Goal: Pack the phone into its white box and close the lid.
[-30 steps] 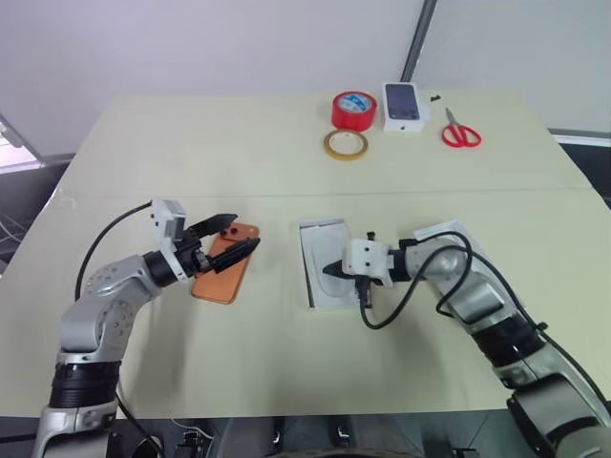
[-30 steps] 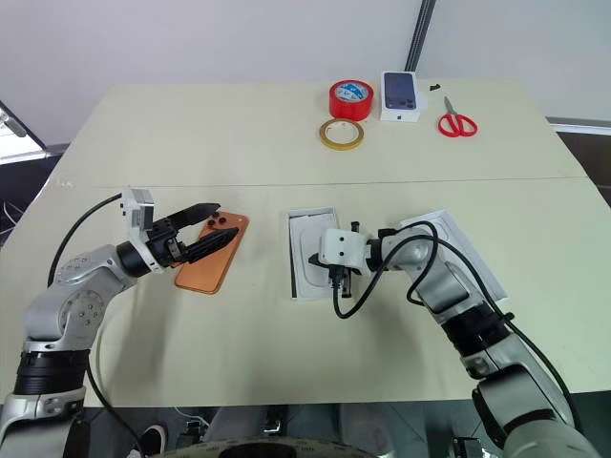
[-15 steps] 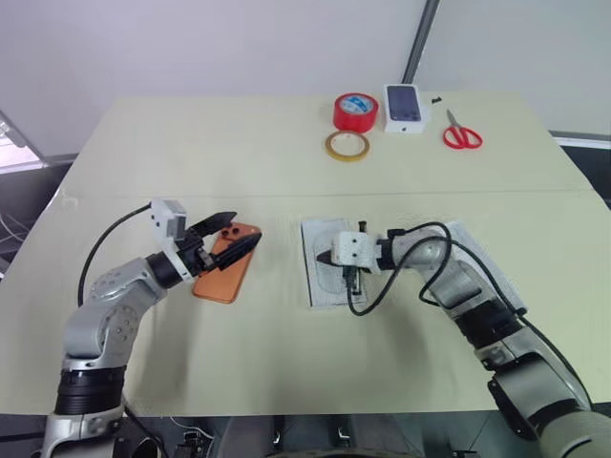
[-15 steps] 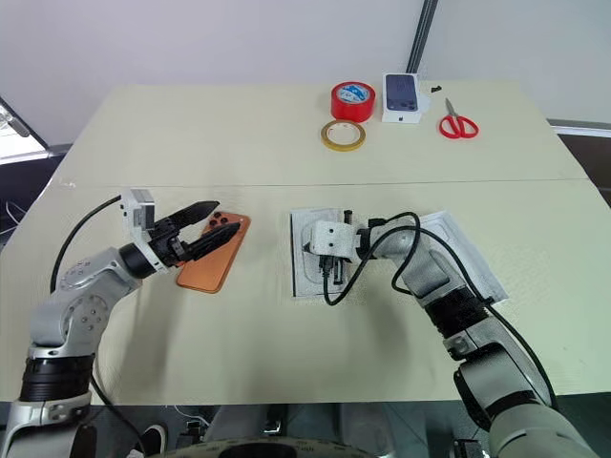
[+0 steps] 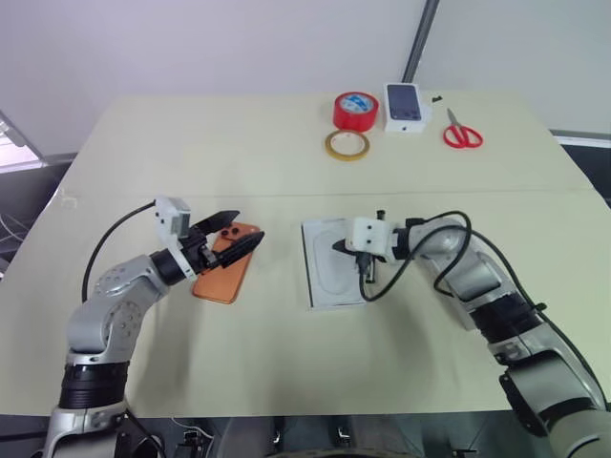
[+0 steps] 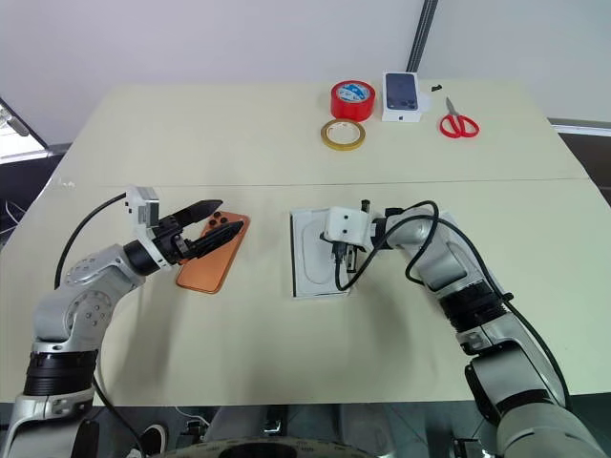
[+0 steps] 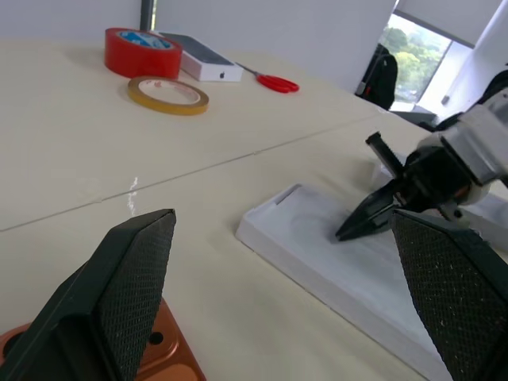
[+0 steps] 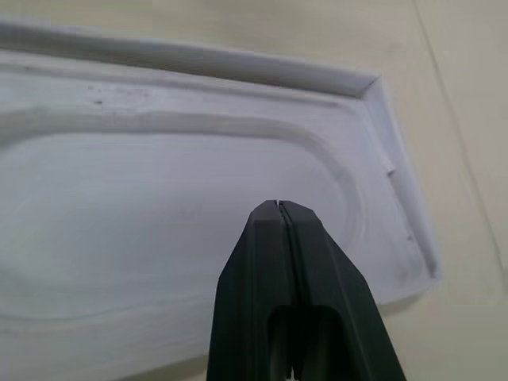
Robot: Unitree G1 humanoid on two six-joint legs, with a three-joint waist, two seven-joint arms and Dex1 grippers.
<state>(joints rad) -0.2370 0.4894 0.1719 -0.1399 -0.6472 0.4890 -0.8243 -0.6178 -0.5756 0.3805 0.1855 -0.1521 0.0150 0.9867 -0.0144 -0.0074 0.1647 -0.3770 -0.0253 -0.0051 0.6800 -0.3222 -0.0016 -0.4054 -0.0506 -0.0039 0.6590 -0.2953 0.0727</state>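
The orange phone lies back up on the table, lenses at its far end. My left gripper is open and hovers level just over that lens end, with nothing between its fingers. To the right lies the white box, a shallow tray with an oval-recessed insert in it. My right gripper is shut and empty, its tip pointing down over the tray's recess. The lid lies right of the tray, mostly hidden under my right forearm.
At the table's far side stand a red tape roll, a yellow tape ring, a small white box printed with a dark phone and red scissors. A seam runs across the table behind both grippers.
My right gripper, still shut, has shifted a little toward the tray's far end and risen slightly. The left gripper and the phone have stayed put.
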